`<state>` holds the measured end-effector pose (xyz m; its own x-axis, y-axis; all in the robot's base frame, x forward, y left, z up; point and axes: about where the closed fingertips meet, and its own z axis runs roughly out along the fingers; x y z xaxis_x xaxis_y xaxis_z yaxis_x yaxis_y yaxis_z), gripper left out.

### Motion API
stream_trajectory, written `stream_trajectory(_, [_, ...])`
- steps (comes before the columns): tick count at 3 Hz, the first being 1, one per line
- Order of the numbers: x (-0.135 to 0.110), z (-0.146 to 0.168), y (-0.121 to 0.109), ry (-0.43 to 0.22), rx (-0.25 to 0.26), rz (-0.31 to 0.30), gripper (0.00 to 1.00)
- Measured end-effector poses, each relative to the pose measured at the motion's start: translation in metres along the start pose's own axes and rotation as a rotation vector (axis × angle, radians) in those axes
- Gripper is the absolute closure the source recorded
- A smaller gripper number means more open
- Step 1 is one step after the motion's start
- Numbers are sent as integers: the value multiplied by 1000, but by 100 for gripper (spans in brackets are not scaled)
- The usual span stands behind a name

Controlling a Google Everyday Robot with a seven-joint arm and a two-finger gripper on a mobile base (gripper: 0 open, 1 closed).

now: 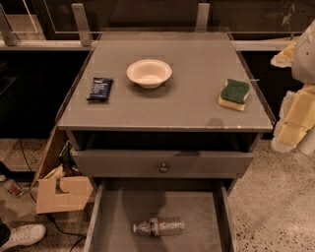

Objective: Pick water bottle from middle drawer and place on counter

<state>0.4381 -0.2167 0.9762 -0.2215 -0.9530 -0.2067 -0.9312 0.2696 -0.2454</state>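
We saw the water bottle [158, 227] lying on its side in the open middle drawer [199, 211], below the counter's [192, 101] front edge; the gripper [295, 120] hung beyond the right edge, well apart from it; it was open and empty.

Lab or office test bay, I'd say: speckled floor [275, 206], glass panel [142, 15] behind counter [187, 103], cardboard [64, 194] & cable [22, 152] on floor, sneaker [22, 235] at left. My gripper [295, 123] hangs at right, beside counter.
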Motion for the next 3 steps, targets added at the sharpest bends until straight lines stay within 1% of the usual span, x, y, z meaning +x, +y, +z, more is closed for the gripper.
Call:
stream_trajectory(1, [0,0,0,0,0,0,0])
stream_trajectory(2, [0,0,1,-16,11,1,0])
stream_trajectory(3, [-2,20,31,-33,8,-19,0])
